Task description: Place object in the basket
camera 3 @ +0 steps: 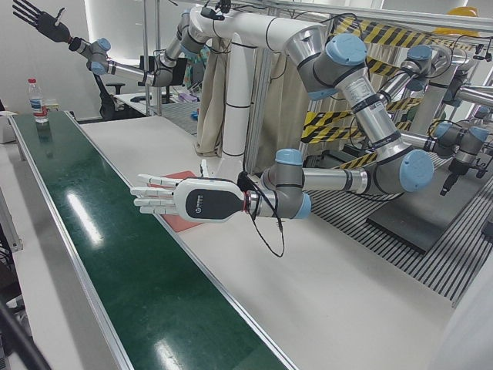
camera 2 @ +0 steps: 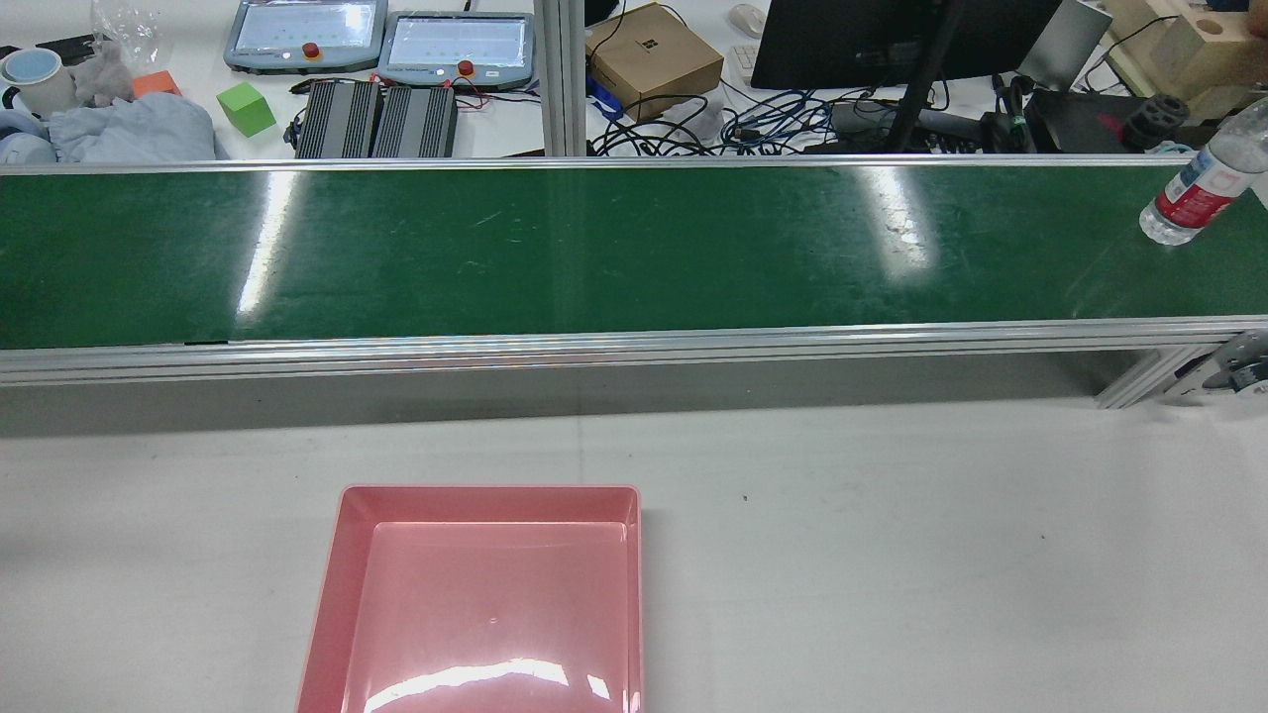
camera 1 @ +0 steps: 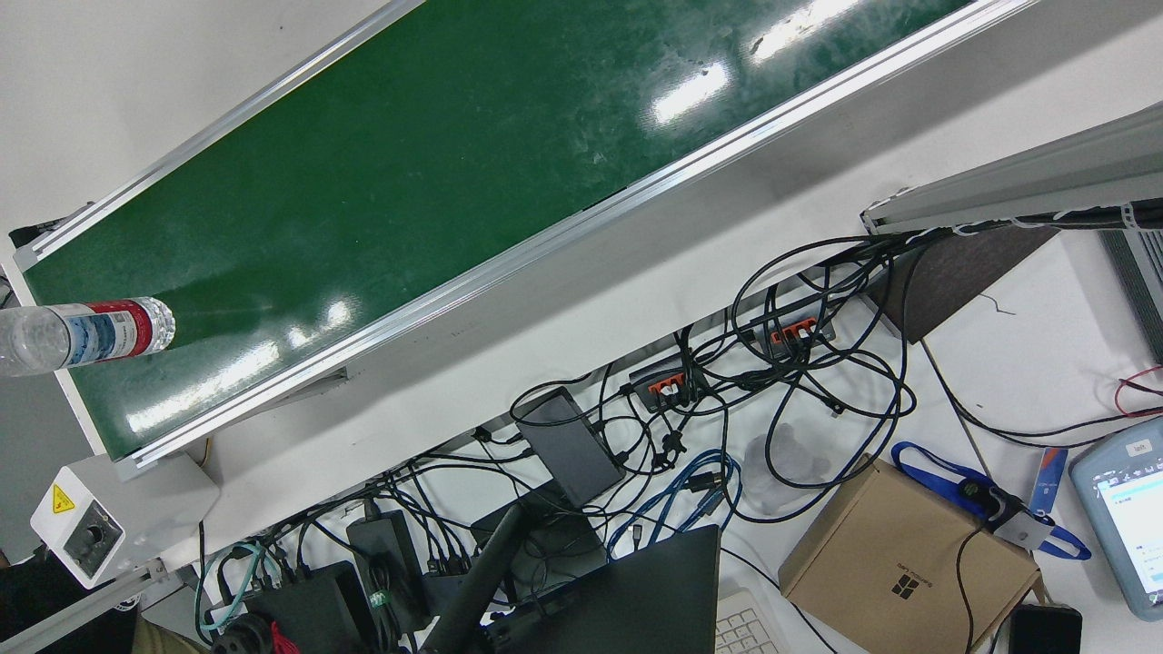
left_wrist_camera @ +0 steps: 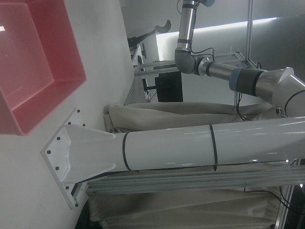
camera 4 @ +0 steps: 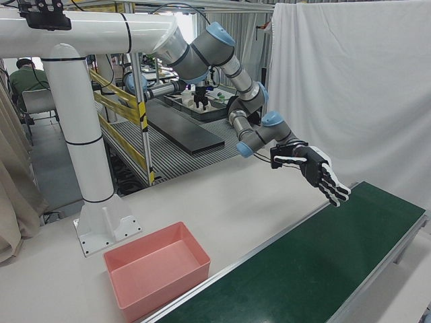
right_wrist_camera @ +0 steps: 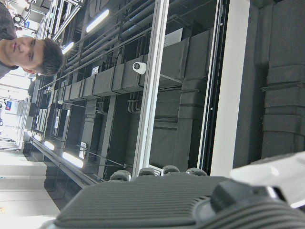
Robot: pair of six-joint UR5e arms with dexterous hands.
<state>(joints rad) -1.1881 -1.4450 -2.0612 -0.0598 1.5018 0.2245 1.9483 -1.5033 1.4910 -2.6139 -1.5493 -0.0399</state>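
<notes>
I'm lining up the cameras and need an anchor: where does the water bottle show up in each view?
Front view: water bottle at the left edge, on the belt's end.
Rear view: far right, on the belt's back edge.
Left-front view: small, upper left, upright at the belt's far end.
Right-front view: not in it.
Left hand view: not in it.
Right hand view: not in it.
Shared landmark: green conveyor belt.

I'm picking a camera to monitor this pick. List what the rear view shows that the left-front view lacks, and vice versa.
Rear view only: a small green cube and a brown cardboard box beyond the green conveyor belt. Left-front view only: the open left hand by the belt, the open right hand raised near its far end. Both: that belt, the clear plastic water bottle on it, the pink plastic basket.
</notes>
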